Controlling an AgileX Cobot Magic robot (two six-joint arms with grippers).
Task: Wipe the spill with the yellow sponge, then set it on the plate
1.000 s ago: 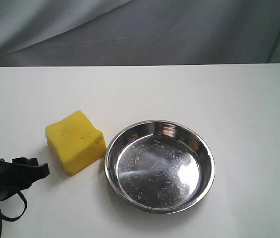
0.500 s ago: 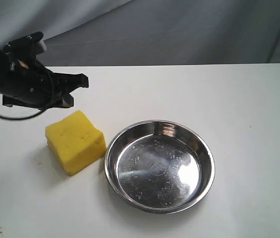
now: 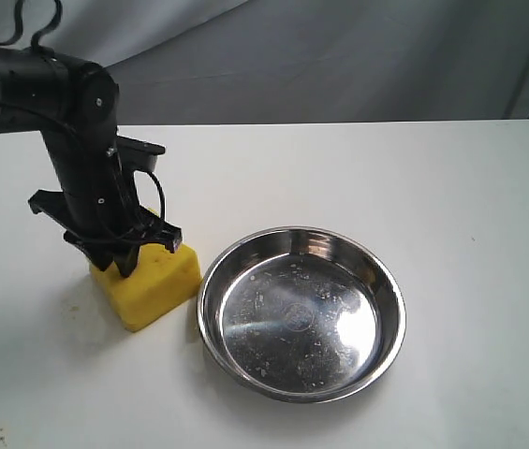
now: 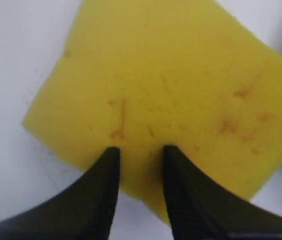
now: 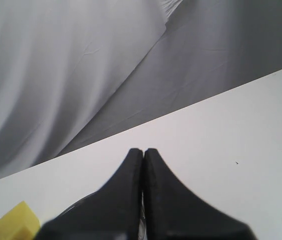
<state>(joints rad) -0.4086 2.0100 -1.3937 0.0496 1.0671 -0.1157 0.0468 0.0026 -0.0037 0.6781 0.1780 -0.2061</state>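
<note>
While the left tool pressed down on the yellow sponge, the plate sat bare beside it.

From where I stood, the sponge lay on the white table left of centre in the exterior view, with the steel plate just to its right at lower centre; I could not tell whether the sponge's corner touched the rim. The black left arm came down from the upper left, and its tool met the sponge's top near the far-left edge. Seen from that wrist, the two dark fingers were a narrow gap apart, their tips on the yellow top, which bore faint orange-brown flecks. They pinched nothing that I could see. The right tool hung above the table with its fingers pressed together and held nothing, a grey cloth backdrop behind it.
</note>
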